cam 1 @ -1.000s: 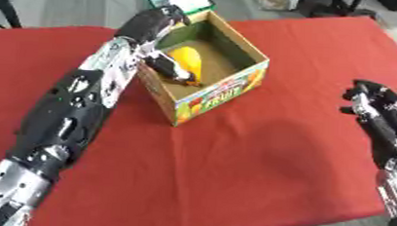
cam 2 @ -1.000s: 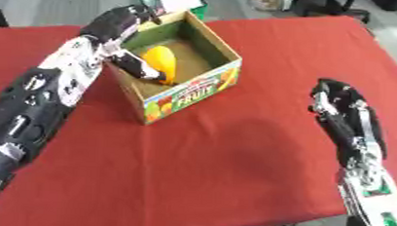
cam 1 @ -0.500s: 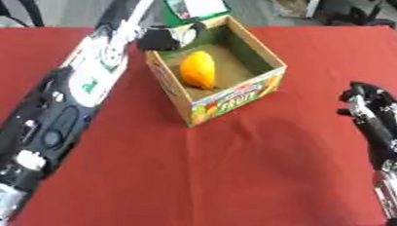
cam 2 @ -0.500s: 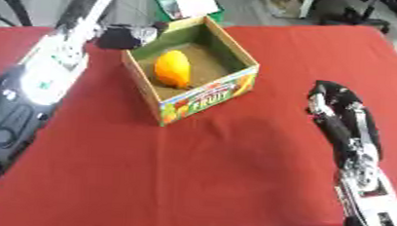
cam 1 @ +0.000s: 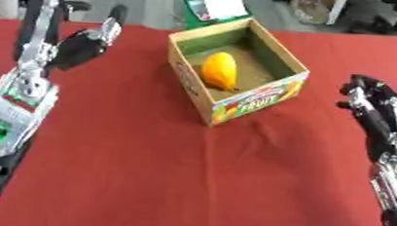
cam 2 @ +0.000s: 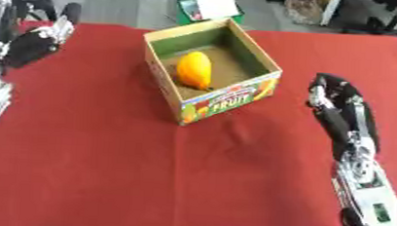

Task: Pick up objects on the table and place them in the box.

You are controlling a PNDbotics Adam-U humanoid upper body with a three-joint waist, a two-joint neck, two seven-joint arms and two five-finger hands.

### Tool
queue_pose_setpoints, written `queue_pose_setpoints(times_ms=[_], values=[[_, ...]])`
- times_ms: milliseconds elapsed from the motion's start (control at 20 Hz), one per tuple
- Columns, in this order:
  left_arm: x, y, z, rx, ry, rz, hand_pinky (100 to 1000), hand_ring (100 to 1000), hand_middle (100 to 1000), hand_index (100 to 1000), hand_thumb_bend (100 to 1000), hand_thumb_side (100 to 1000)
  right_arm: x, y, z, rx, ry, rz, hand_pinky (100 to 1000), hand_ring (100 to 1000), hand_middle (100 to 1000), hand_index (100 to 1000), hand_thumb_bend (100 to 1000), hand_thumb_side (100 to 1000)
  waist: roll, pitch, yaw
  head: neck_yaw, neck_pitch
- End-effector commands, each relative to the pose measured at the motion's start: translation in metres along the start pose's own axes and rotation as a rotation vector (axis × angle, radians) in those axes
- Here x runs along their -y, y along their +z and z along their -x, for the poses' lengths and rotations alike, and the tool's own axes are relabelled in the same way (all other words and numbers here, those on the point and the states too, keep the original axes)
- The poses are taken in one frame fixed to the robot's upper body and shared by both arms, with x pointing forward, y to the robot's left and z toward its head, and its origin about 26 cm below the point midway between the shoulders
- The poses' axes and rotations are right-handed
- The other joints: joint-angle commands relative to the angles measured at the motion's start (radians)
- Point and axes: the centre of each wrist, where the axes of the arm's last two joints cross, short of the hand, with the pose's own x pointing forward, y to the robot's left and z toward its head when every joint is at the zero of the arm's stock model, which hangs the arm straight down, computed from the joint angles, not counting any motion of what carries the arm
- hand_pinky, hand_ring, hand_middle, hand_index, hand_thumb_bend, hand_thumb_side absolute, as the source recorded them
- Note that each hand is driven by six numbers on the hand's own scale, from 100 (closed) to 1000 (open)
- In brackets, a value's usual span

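Our left hand (cam 1: 88,43) hung above the red tablecloth (cam 1: 147,171) at the left side, well apart from the box (cam 1: 236,100), with its fingers fairly straight and nothing between them; we read it as released. Our right hand (cam 1: 369,97) sat at the right edge of the table, also clear of the box, its fingers bent in a relaxed way and holding nothing.

We found the task's thing, a yellow-orange fruit (cam 1: 219,71), lying inside the cardboard box, on the brown floor of it and leaning toward the near-left wall. Neither hand touched it. The box stood open-topped near the middle of the far half of the cloth, turned at an angle, its printed face toward us.

We judged that the placing step for this fruit was complete and that we stood between cycles: one object was in, and both hands were free. On the bare cloth around the box we could see no further object waiting, in either eye view. A green and white item (cam 1: 214,7) lay just beyond the far edge of the table behind the box; we could not tell what it was or whether it belonged to the task.

We thought the next move called for looking for any remaining object, and, if none, resting both hands clear of the box.
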Motion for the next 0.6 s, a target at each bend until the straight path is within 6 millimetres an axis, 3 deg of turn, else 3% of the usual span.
queue_pose_setpoints(times_ms=[50,350,400,600], values=[[-0.009,0.006,-0.002,-0.006,0.055,-0.069,798,936,820,780,375,369,0.006,-0.007,-0.013,0.048,0.006,0.015,630,726,613,740,100,391,-0.001,-0.017,0.006,-0.007,0.001],[-0.004,0.023,0.014,-0.062,0.109,-0.115,799,936,815,778,362,359,0.009,-0.006,-0.012,0.046,0.005,0.034,630,726,612,740,100,391,-0.007,-0.017,0.019,-0.002,0.008],[-0.003,0.025,0.016,-0.069,0.116,-0.120,799,935,813,776,338,323,0.009,-0.005,-0.012,0.045,0.004,0.036,630,726,612,740,100,392,-0.008,-0.017,0.019,0.000,0.008],[0.002,0.034,0.028,-0.111,0.143,-0.144,798,935,809,771,352,353,0.009,-0.004,-0.010,0.039,0.000,0.046,630,726,611,740,100,395,-0.010,-0.014,0.027,0.009,0.007]])
